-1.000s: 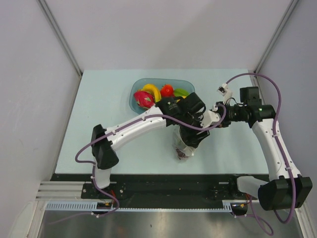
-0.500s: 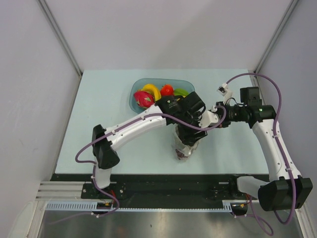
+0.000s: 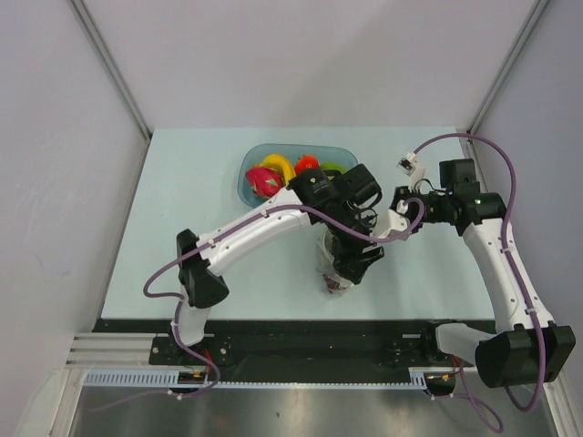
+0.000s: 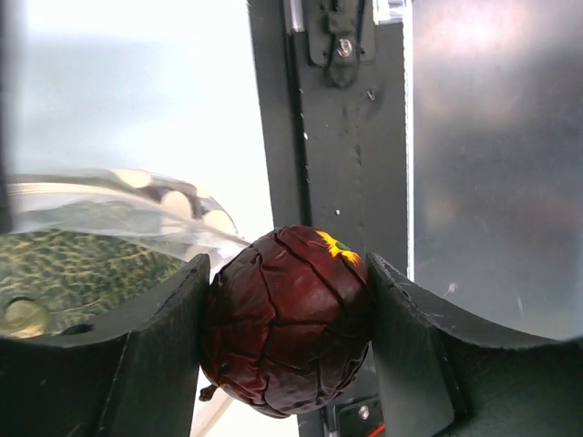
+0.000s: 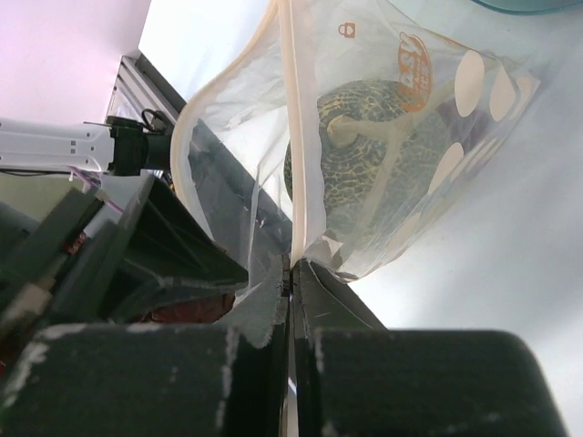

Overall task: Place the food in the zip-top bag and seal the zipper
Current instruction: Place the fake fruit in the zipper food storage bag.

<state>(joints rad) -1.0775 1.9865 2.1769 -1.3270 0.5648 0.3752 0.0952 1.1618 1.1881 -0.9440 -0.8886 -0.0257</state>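
- Change: in top cam the L arm's elbow has slid a bit toward the zip-top bag (image 5: 364, 64), and its wrist has swung slightly over the bag's far end. R arm barely nudged. Bag looks to be in the same spot on the table (image 3: 182, 209).
- Meaning (my read): a small lining-up move, not a drop. Dark red fruit isn't let go yet, so the 2nd food item is still pending and sealing can't start.
- L gripper (image 4: 287, 346): clamped on the dark red fruit, one finger on each side. Fruit sits right at the bag's mouth, just beside the rim film. Can't tell if it's past the rim.
- R gripper (image 5: 291, 278): jaws together, pinching the bag's mouth edge and holding it up & open.
- Grey-green ball (image 5: 373, 173): already inside the bag, seen thru the dotted film.
- Zipper (image 5: 293, 137): the 2 halves are apart, mouth gaping, unsealed.
- Count, task things: 1 bag, 1 ball (in), 1 dark red fruit (at the mouth), 2 grippers.
- Count, rest: 1 blue bowl (image 3: 248, 168) beyond the bag's far end w/ 4 pieces showing.
  - 1 pink dragon fruit (image 3: 264, 182)
  - 1 yellow banana (image 3: 281, 167)
  - 1 red piece (image 3: 307, 164)
  - 1 green piece (image 3: 330, 168)
  - L arm hides part of the bowl, so there could be more.
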